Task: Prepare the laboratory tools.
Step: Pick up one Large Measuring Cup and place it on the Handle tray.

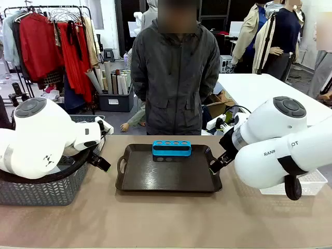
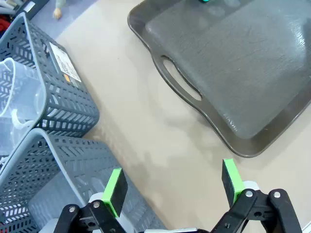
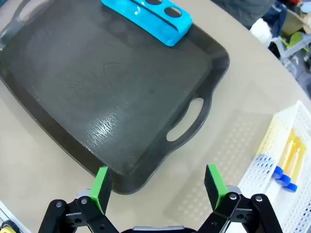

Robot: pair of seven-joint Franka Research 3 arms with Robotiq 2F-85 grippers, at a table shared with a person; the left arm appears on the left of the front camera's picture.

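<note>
The tray (image 1: 171, 179) is matt black with a faint grainy sheen. The tube rack (image 1: 171, 148) is bright blue. The worktop (image 1: 155, 220) is plain beige. The mesh baskets (image 2: 68, 111) are grey with a slotted herringbone pattern, and the beaker (image 2: 17, 97) is clear. The tubes (image 3: 290, 158) are yellow with blue caps, and their bin (image 3: 262, 165) is white and perforated. The 2 grippers, left gripper (image 2: 174, 184) and right gripper (image 3: 157, 186), are black with green pads.

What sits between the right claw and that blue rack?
Right wrist view: a strip of table, then bare floor of the black tray, between right gripper and blue rack.
</note>
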